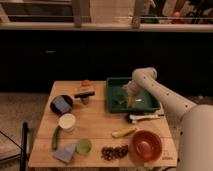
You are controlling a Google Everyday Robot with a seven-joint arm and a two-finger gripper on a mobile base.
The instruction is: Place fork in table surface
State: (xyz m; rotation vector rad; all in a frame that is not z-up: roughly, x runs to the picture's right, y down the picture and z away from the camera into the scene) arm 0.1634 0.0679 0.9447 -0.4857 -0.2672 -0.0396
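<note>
Claw (130,99) is sitting low inside the green tray (113,85), right-of-centre on the tray floor, at the end of the white arm (165,97) that is arcing in from the right edge of the shot. Can't tell whether the claw is open or closed, since the wrist is blocking it.

Fork (128,103) is reading as a slim pale sliver on the tray floor right at the claw tip. It is in the tray, not on the bench (100,125). Can't tell if it is being gripped or just lying under the claw. The small yellowish bit (119,101) just left of it is the claw's own fingers.

Rest of the bench:
- White-handled tool with black head (145,117) is lying just in front of the tray's near edge.
- Yellow banana-shaped piece (124,132) is lying below that, near the red-orange bowl (145,145) at the front right.
- Cluster of dark grapes (114,151) is sitting just left of the bowl.
- White cup (67,121) is standing upright at left-centre, with a dark bowl (61,104) holding something bluish behind it.
- Green cucumber-like piece (55,137), small green cup (83,146) and blue-grey wedge (65,152) are sitting at the front left.
- Brush-like block with an orange thing behind it (85,91) is sitting left of the tray, apart from it.
</note>
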